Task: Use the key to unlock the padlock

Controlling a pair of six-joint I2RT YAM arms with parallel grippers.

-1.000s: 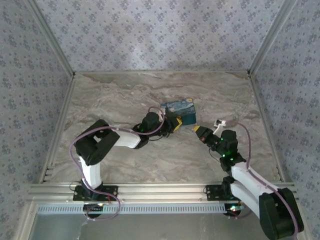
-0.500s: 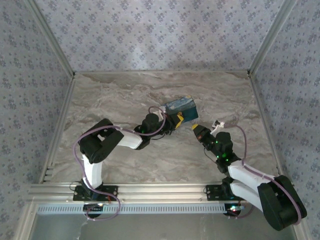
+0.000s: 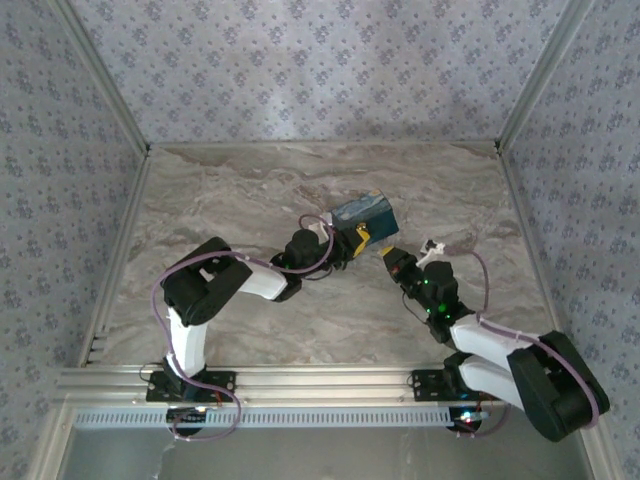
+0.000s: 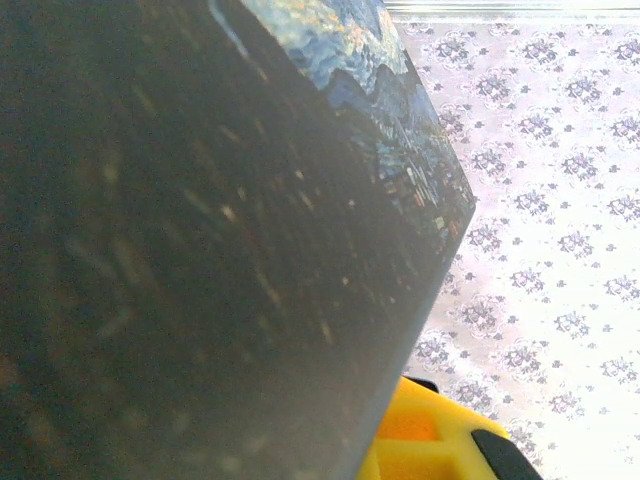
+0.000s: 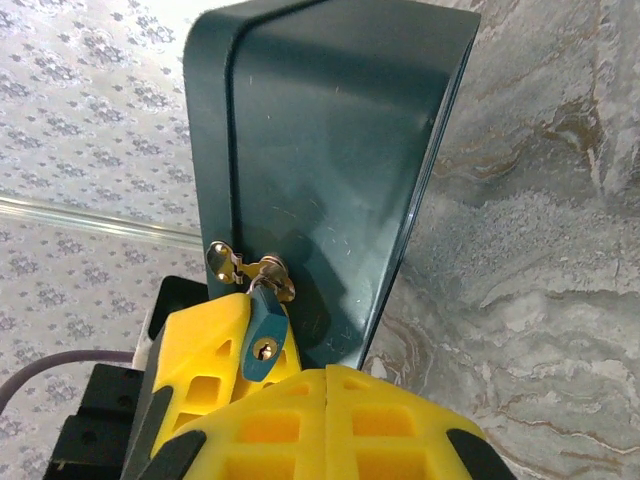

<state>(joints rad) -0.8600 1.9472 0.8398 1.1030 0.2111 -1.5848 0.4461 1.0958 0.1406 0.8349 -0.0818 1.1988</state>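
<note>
The starry-night tin [image 3: 362, 211] is held up off the table, and my left gripper [image 3: 356, 238] is shut on its near end. Its dark side [image 4: 200, 250] looms close in the left wrist view, with one yellow finger [image 4: 430, 440] below it. On the tin's teal end wall [image 5: 320, 150], a tiny teal padlock [image 5: 262, 335] with a brass keyhole hangs from a brass hasp [image 5: 250, 268]. My right gripper [image 5: 328, 375] is shut just below the padlock, its tips a short way from the keyhole. No key shows between its fingers. From above, the right gripper [image 3: 388, 252] sits just right of the tin.
The left gripper's yellow finger [image 5: 200, 350] lies beside the padlock. Marble tabletop [image 3: 250, 190] spreads around the tin, with patterned walls [image 3: 320, 60] on three sides. A small white bit [image 3: 437, 245] is fixed on my right arm's wrist.
The left gripper has raised the tin slightly. The right gripper has moved left and slightly away, closing in on the tin's end.
</note>
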